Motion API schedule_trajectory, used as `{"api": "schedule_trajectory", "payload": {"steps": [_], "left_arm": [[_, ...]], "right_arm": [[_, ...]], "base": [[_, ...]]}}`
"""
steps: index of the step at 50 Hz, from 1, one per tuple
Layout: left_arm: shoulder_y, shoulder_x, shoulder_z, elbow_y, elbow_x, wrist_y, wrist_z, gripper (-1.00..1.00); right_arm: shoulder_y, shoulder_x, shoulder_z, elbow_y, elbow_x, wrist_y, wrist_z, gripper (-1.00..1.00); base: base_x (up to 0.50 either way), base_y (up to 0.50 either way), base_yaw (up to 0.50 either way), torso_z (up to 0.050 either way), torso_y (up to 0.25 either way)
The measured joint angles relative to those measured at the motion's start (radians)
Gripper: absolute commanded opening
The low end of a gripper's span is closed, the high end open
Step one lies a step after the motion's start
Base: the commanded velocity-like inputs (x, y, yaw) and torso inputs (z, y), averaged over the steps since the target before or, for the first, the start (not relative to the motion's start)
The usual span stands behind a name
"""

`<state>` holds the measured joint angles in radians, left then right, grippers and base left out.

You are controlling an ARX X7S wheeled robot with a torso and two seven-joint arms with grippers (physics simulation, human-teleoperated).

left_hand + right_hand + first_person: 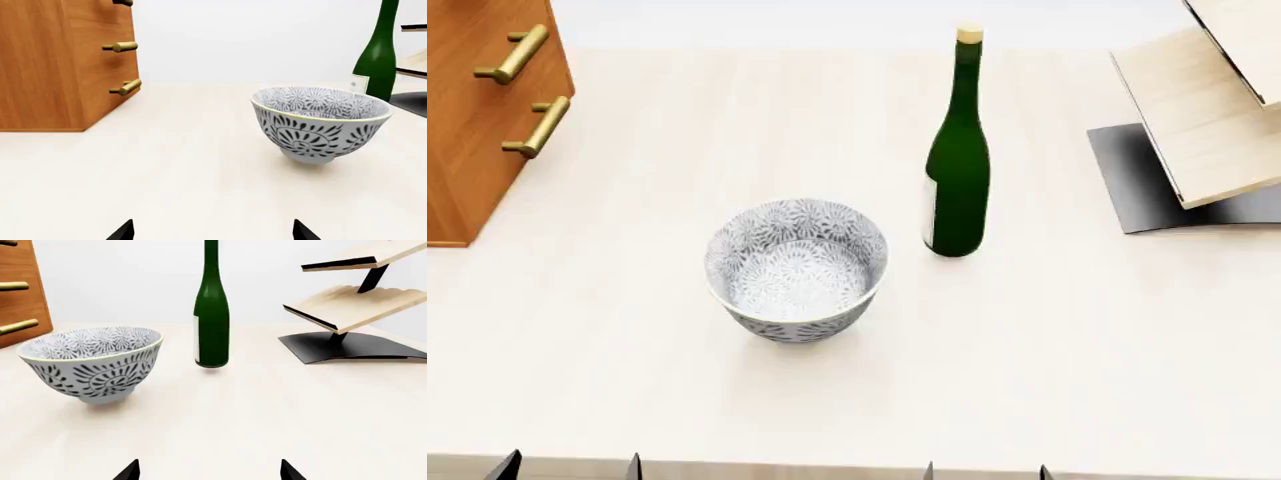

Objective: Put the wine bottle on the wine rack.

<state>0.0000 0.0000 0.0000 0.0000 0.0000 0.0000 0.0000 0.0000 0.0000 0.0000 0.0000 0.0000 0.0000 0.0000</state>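
At the far left of the table (1068, 340) stands a brown cabinet (474, 110) with brass handles (538, 127). Near the front edge, only the dark fingertips of the left gripper (567, 467) are visible; they stand apart, so it is open and holds nothing. In the middle of the table sits a patterned bowl (797, 268), upright. Just to its right and a little farther back stands the wine bottle (958, 160), upright on the table, with its cork at the top and its pale label facing left. It touches neither the bowl nor the rack. The fingertips of the right gripper (985, 471) also show at the front edge, spread apart and empty. At the far right is the wine rack (1201, 120), with tilted wooden boards on a dark curved base, well apart from the bottle.
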Motion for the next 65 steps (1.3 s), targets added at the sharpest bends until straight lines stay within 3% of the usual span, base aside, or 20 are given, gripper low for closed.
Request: {"api": "schedule_trajectory", "payload": {"steps": [23,51,65], "left_arm": [[0.001,-0.047,0.051,0.061,-0.05,-0.025,-0.05,1.0],[0.099,-0.113,0.097,0.465,-0.054,-0.106,-0.118,1.0],[0.131,-0.135,0.104,0.583,-0.065,-0.118,-0.141,1.0]], "right_arm": [[0.004,0.048,-0.053,-0.051,0.042,0.014,0.063,1.0],[-0.091,0.117,-0.084,-0.521,0.09,0.105,0.117,1.0],[-0.112,0.14,-0.102,-0.633,0.083,0.112,0.141,1.0]], "base": [[0.0,0.0,0.0,0.0,0.0],[0.0,0.0,0.0,0.0,0.0],[0.0,0.0,0.0,0.0,0.0]]}}
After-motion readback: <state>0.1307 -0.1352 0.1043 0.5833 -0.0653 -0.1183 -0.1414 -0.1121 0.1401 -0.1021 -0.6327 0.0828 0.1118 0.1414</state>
